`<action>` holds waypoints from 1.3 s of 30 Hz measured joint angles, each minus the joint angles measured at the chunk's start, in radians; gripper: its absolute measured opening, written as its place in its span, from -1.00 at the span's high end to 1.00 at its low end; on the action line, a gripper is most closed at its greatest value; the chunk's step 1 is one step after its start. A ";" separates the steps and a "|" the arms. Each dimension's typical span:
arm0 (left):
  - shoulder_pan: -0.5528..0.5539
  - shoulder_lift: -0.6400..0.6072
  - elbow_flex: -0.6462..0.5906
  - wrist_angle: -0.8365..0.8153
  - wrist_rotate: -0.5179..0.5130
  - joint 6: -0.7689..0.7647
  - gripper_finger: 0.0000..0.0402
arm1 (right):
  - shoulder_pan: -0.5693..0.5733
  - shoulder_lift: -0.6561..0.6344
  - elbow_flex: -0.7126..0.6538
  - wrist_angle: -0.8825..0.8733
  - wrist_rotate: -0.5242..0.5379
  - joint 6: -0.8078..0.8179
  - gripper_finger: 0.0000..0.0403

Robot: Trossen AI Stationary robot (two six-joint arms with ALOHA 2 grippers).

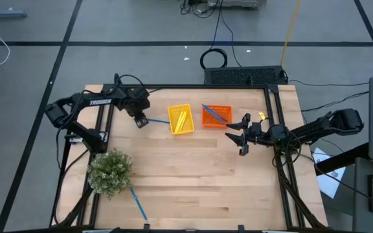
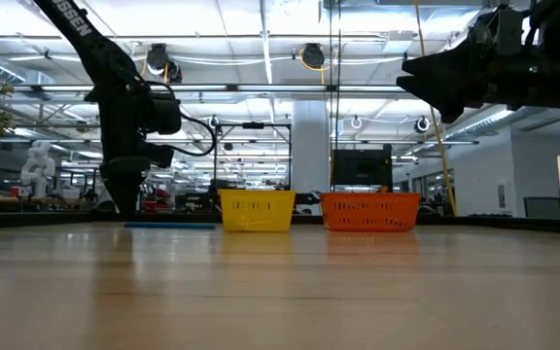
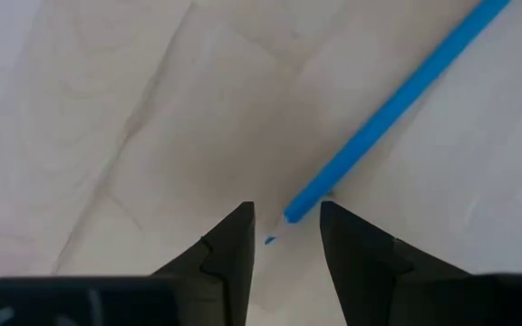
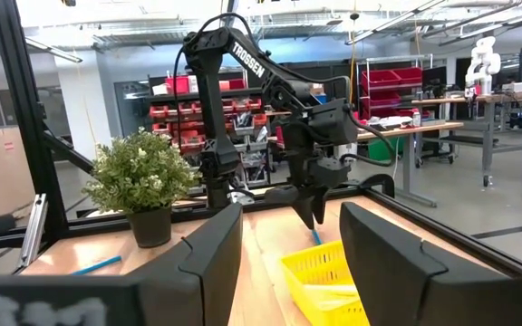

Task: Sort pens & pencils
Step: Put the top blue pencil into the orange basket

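A blue pen [image 1: 155,121] lies flat on the table between my left gripper [image 1: 139,122] and the yellow tray [image 1: 180,120]. In the left wrist view my left gripper [image 3: 286,213] is open and down at the table. Its fingers stand on either side of the pen's near end [image 3: 294,214], apart from it. The yellow tray holds yellow pencils [image 1: 182,118]. The orange tray [image 1: 216,116] holds blue pens [image 1: 215,114]. My right gripper [image 1: 236,137] is open and empty, raised right of the orange tray. Another blue pen [image 1: 138,202] lies near the front edge.
A potted plant [image 1: 111,171] stands at the front left, beside the loose pen. The two trays [image 2: 257,210] [image 2: 370,211] sit side by side at the table's far middle. Bare wood [image 1: 206,181] spreads across the middle and front right.
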 joint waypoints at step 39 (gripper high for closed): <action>-0.062 -0.001 -0.050 -0.169 0.000 0.042 0.99 | 0.000 0.000 0.000 0.000 0.000 0.008 0.13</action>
